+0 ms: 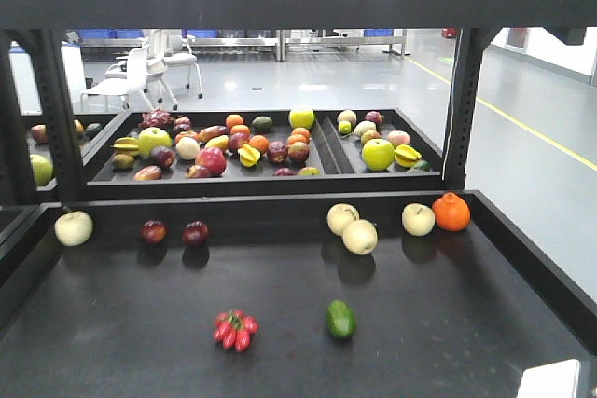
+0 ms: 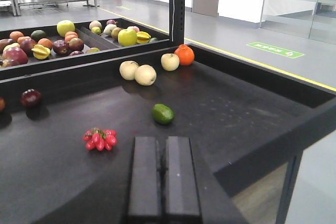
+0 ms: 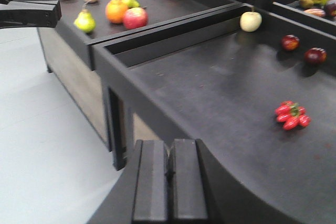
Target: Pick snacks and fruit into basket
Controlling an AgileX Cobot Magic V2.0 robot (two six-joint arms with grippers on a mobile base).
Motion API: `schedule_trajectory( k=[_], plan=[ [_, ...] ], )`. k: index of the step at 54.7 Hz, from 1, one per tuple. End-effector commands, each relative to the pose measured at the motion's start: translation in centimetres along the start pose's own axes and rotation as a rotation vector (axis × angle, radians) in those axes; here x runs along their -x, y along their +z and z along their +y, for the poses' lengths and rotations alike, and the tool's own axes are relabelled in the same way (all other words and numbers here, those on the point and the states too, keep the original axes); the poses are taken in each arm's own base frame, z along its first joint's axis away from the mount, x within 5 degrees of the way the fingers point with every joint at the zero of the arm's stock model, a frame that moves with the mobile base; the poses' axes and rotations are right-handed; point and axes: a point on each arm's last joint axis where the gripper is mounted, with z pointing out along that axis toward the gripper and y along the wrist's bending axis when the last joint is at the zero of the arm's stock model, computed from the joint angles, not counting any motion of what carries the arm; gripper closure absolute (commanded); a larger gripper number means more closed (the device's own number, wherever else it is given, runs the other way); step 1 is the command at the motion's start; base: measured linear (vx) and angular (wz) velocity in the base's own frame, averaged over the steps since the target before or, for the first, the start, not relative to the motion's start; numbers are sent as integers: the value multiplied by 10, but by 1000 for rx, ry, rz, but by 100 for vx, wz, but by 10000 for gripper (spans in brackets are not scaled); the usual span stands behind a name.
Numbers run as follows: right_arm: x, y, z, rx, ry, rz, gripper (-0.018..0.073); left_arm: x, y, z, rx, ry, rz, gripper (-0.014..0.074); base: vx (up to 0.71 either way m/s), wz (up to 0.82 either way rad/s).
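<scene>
On your black tray (image 1: 448, 305), the red pepper bunch (image 1: 235, 330) lies left of the green fruit (image 1: 340, 320) (pale apples (image 1: 359, 236) sit behind) — near it, not touching — while your left gripper (image 2: 163, 145) and right gripper (image 3: 169, 146) each show jaws pressed together, holding nothing.

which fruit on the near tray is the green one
The oval dark-green fruit next to the red cluster; the others are pale, dark red or orange.
</scene>
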Motion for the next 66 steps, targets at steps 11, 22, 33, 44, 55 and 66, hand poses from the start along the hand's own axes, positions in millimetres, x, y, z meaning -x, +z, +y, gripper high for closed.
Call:
schedule_trajectory(
  k=[11, 22, 33, 44, 55, 66],
  plan=[
    [13, -4, -3, -27, 5, -50, 568, 9, 0, 2, 27, 38, -21, 594, 32, -6],
    [13, -4, -3, -27, 5, -50, 568, 9, 0, 2, 27, 38, -21, 594, 27, -7],
    [13, -4, -3, -27, 5, -50, 568, 9, 0, 2, 27, 38, -21, 594, 21, -4],
    [13, -4, -3, -27, 5, -50, 568, 9, 0, 2, 27, 38, -21, 594, 17, 3],
    [13, -4, -3, -27, 4, -50, 568, 9, 0, 2, 27, 38, -21, 594, 14, 9],
    [13, -4, -3, -27, 2, -50, 568, 9, 0, 2, 27, 38, -21, 594, 10, 7]
  ],
)
